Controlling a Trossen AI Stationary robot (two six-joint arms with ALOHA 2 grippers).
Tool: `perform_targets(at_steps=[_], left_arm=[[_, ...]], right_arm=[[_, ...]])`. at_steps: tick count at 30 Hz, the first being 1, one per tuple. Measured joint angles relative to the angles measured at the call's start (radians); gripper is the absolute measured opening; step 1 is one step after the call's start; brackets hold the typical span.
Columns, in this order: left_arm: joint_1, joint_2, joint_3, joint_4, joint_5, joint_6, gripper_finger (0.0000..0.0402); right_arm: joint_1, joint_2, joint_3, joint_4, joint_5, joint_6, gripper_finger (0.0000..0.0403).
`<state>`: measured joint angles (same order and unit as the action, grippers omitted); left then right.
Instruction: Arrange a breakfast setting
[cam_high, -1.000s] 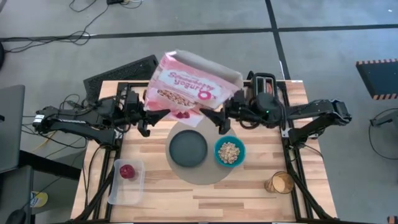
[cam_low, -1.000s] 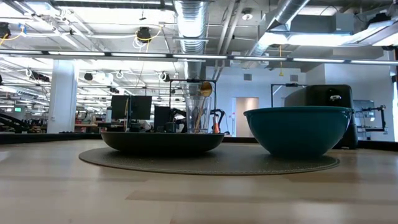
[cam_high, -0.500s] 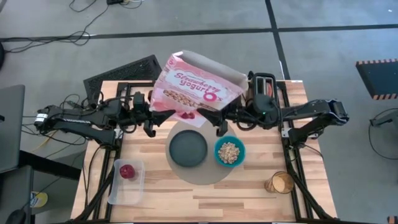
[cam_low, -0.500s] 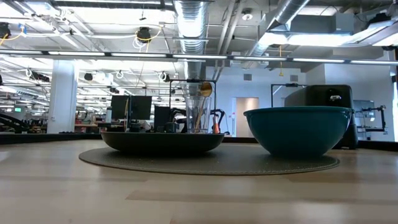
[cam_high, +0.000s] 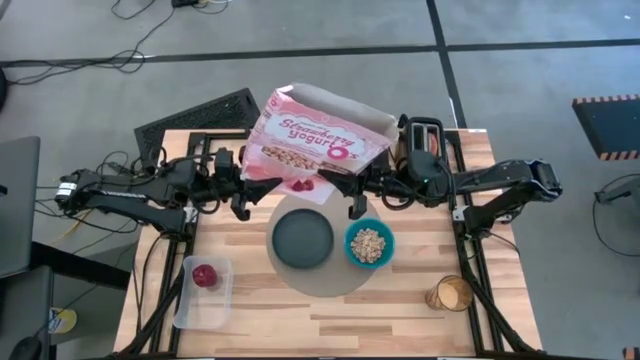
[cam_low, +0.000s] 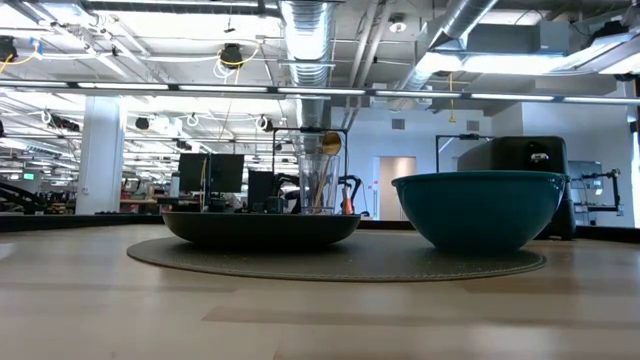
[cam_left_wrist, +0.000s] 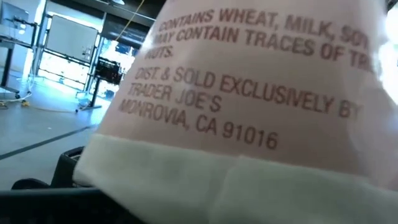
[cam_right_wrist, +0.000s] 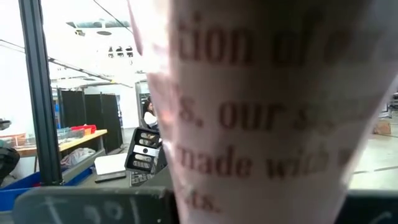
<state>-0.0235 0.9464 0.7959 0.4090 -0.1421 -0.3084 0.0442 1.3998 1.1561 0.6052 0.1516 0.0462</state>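
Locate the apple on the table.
In the high view the apple sits inside the clear tub at the table's front left corner, left of the mat.

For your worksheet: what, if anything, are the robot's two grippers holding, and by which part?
The pink cereal box, held above the table's far edge: the left gripper at its lower left corner, the right gripper at its lower right edge.

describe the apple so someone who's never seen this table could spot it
Start at the large round grey mat mid-table, then look toward the left front corner. A clear plastic tub sits there, and the small red apple lies inside it, the only red thing on the wood.
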Motion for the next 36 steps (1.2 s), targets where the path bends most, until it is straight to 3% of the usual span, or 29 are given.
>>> perform_targets(at_steps=[5, 13, 19, 25, 30, 36], left_arm=[[0.0, -0.023, 0.003, -0.056, 0.011, -0.003, 0.0213], [0.0, -0.09, 0.138, -0.42, 0.007, 0.042, 0.0308], [0.0, -0.087, 0.266, -0.64, -0.006, 0.044, 0.0317], [-0.001, -0.089, 0.361, -0.796, -0.084, 0.057, 0.0314], [0.0, -0.088, 0.398, -0.893, -0.093, 0.061, 0.0248], [-0.001, -0.076, 0.399, -0.887, -0.016, 0.117, 0.0058]], right_arm=[[0.0, -0.006, 0.0, -0.017, 0.0, -0.002, 0.0116], [0.0, -0.095, 0.003, -0.269, -0.001, -0.005, 0.0113], [-0.001, -0.136, -0.002, -0.447, 0.006, -0.005, 0.0114], [0.017, -0.163, -0.001, -0.561, 0.007, -0.005, 0.0113], [0.028, -0.18, 0.0, -0.566, 0.006, -0.005, 0.0113], [0.028, -0.18, 0.0, -0.57, 0.003, -0.001, 0.0113]])
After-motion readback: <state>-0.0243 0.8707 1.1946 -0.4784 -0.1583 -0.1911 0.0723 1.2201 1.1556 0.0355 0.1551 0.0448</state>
